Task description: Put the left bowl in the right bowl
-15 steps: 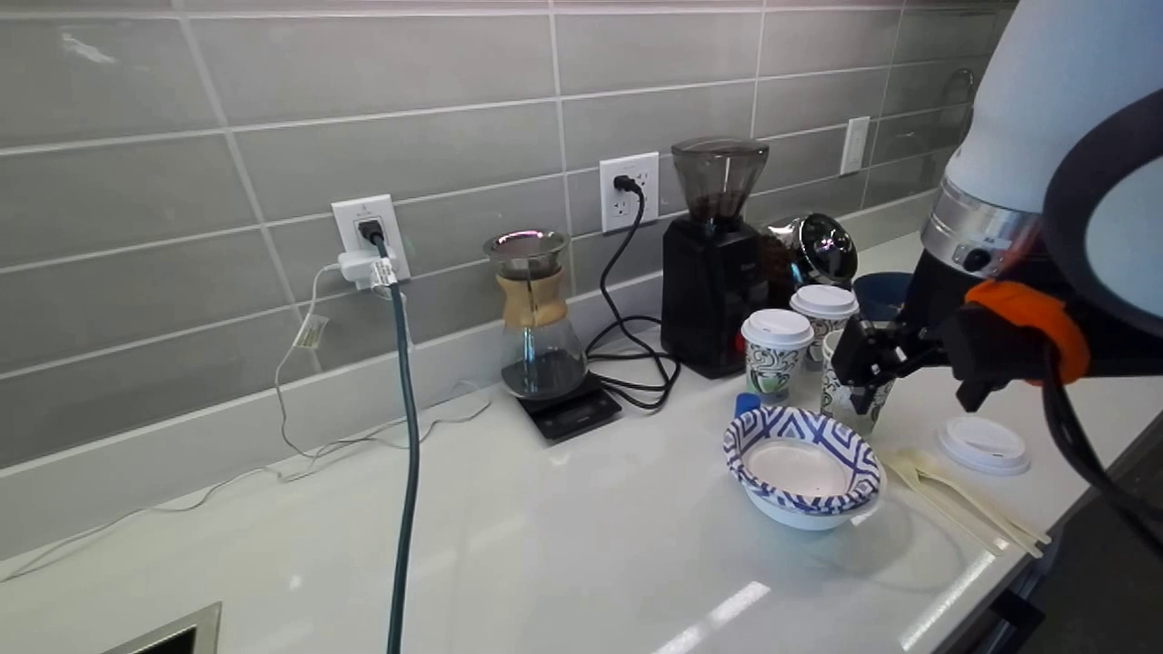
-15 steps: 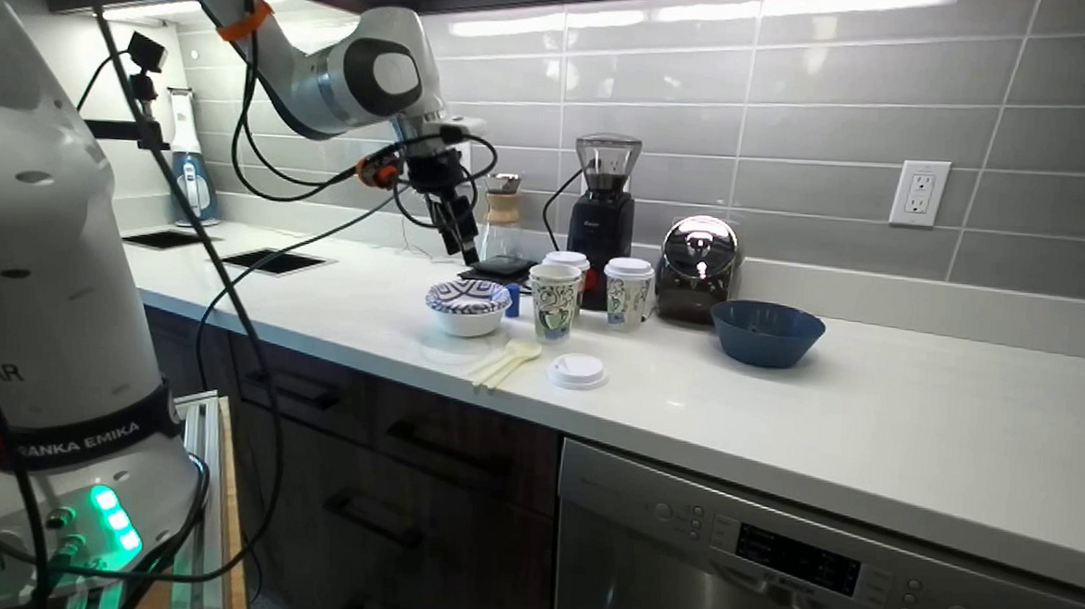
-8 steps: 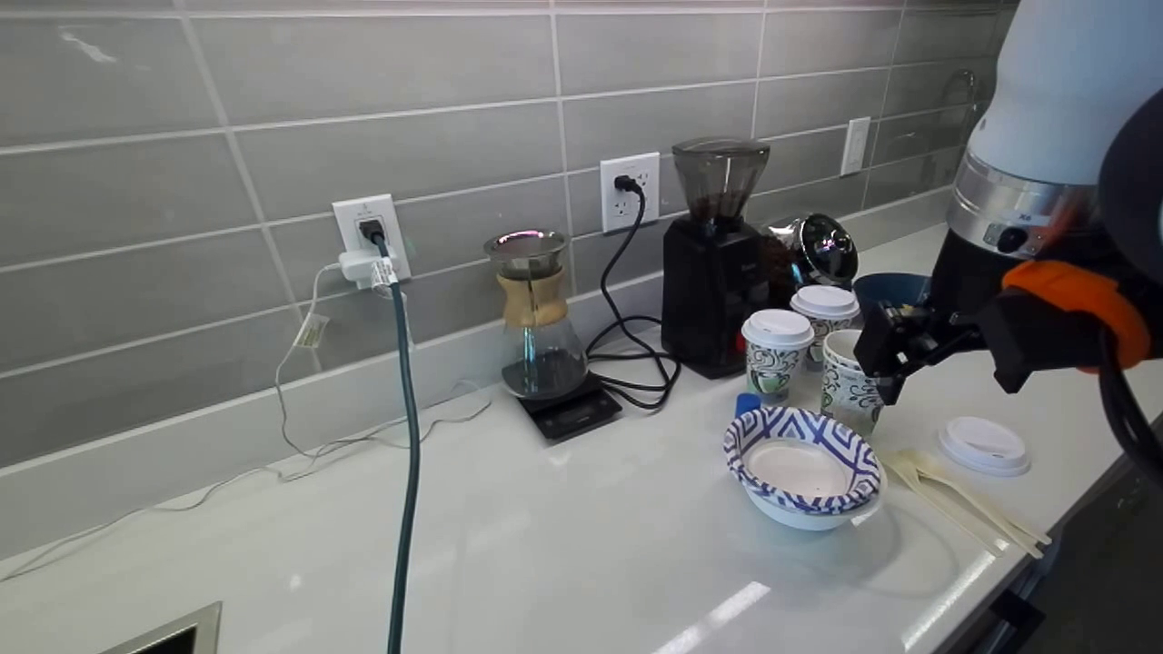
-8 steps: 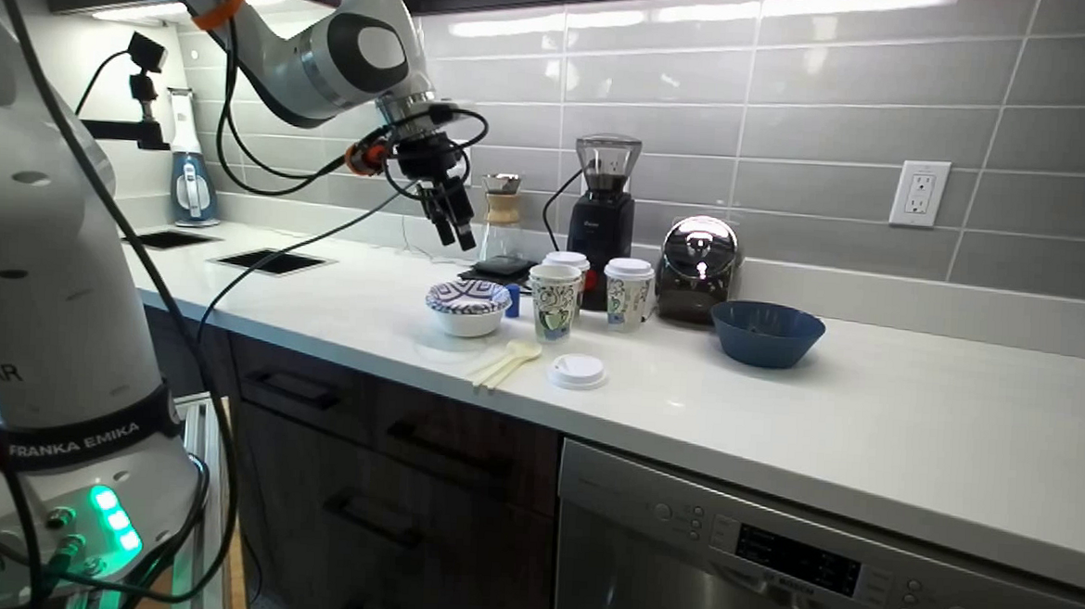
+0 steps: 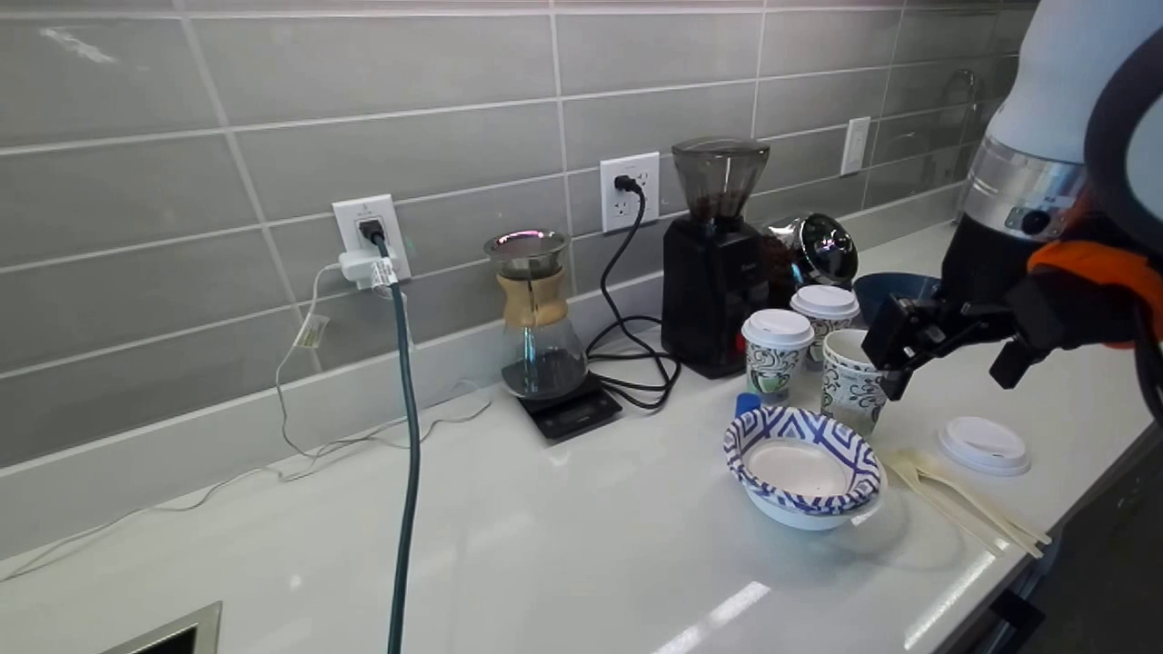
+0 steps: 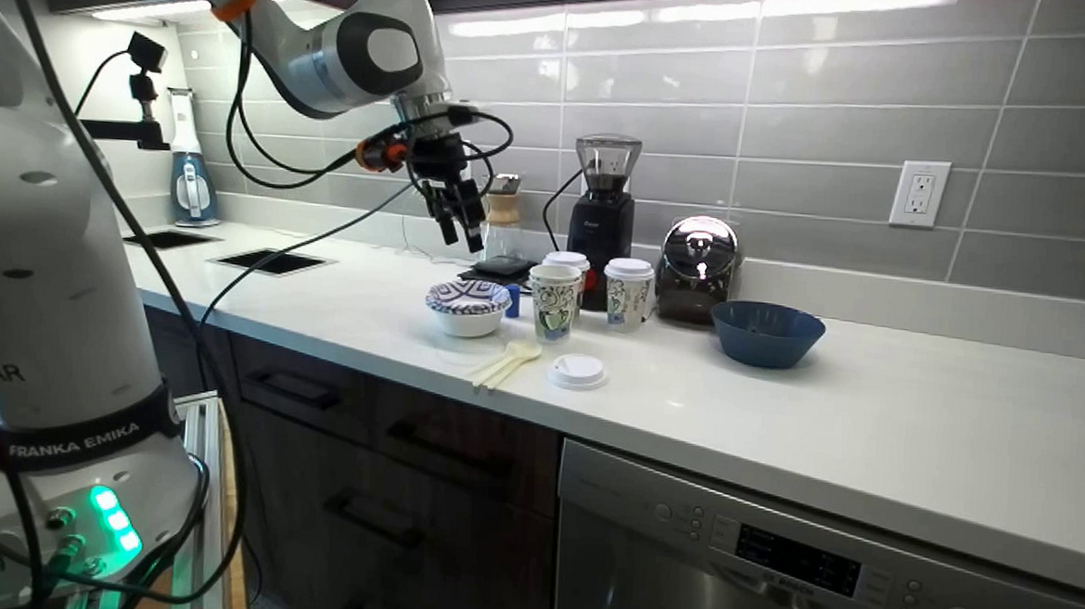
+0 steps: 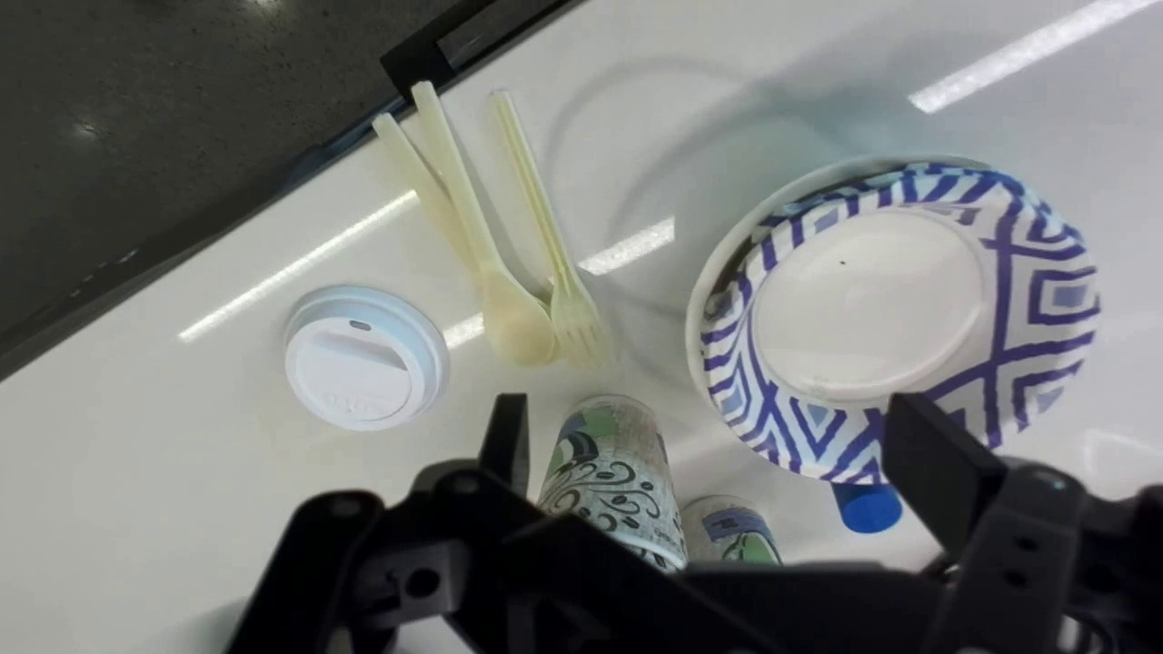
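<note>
The left bowl [image 5: 800, 460], white with bold blue chevrons, sits inside a second bowl, slightly tilted and off-centre. It also shows in an exterior view [image 6: 470, 296] and in the wrist view [image 7: 872, 304]. The lower bowl, the right bowl [image 5: 809, 520], shows its white outer wall in an exterior view [image 6: 467, 324] and a strip of rim in the wrist view [image 7: 698, 331]. Its inner pattern is mostly hidden. My gripper [image 7: 709, 445] is open and empty, in the air above the counter, apart from the bowls. It also shows in both exterior views [image 5: 949, 380] [image 6: 462, 242].
Patterned paper cups [image 5: 852, 386] and a blue cap [image 6: 513, 301] stand beside the bowls. A white lid [image 7: 366, 359] and pale cutlery [image 7: 518, 313] lie near the counter edge. A dark blue bowl [image 6: 767, 335], a grinder [image 6: 601, 224] and a glass carafe [image 5: 543, 354] stand farther off.
My open gripper has moved right and slightly up in an exterior view, away from the bowls, and a little higher over the counter. The bowls and the other things have not moved.
</note>
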Available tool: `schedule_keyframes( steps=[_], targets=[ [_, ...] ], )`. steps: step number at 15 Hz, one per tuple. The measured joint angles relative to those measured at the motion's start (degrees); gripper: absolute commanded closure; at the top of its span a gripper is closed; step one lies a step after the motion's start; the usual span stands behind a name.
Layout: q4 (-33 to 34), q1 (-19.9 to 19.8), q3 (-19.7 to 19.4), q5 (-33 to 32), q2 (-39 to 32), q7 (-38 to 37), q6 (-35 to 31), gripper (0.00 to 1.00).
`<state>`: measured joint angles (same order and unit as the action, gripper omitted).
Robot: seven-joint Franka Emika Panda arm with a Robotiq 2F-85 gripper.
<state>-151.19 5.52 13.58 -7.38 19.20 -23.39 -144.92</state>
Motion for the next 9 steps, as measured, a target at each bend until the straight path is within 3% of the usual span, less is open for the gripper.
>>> schedule_keyframes(
  steps=[2,5,9],
  targets=[
    [2.06,2.03,-3.91,7.04,-0.06,8.79,1.88,0.0],
    [6.48,4.65,-9.86,16.35,0.52,21.75,10.57,0.0],
    [11.44,4.03,-14.37,18.41,2.6,30.81,20.64,0.0]
  ],
)
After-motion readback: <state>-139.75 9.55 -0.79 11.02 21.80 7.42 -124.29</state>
